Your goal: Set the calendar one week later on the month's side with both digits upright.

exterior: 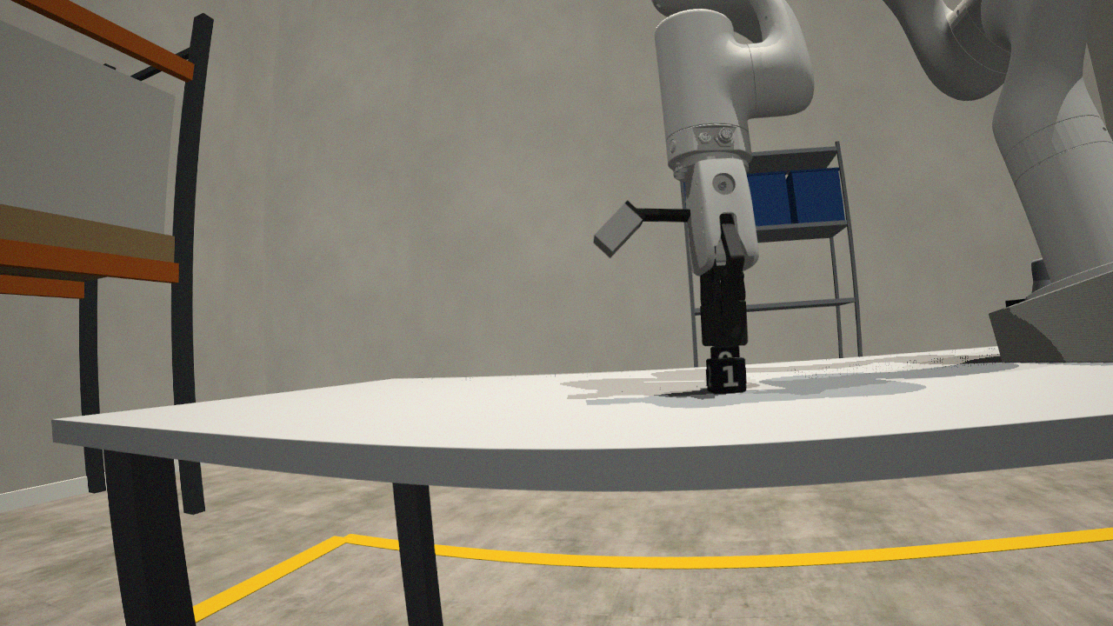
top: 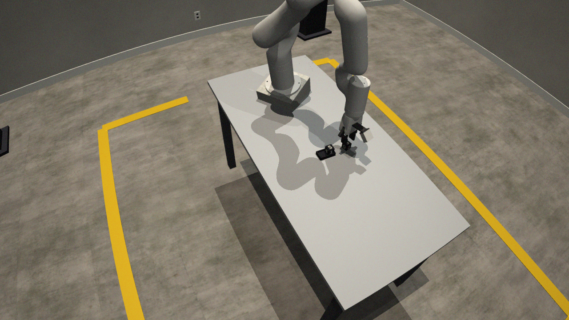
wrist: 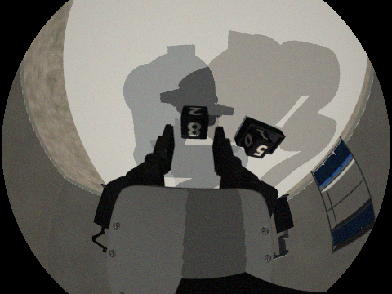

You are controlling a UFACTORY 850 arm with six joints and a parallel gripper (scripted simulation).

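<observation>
A black cube (top: 346,146) (exterior: 726,375) (wrist: 194,122) sits flat on the table, outside the tray. It shows an upright 1 in the exterior view, and an 8 and a sideways-looking 2 in the wrist view. My gripper (top: 349,139) (exterior: 723,343) (wrist: 193,135) is open and empty, its fingertips just above this cube. The black tray (top: 320,156) (wrist: 254,121) lies beside it on the table. A second cube (top: 329,148) (wrist: 256,144) stands at one end of the tray, showing a 5 and a 0. In the exterior view it is mostly hidden.
The white table (top: 378,222) (exterior: 311,420) carries the robot's base (top: 283,90) at its far end. A blue-binned shelf (exterior: 797,229) and an orange rack (exterior: 132,261) stand away from the table. Arm shadows fall across the tray and cubes.
</observation>
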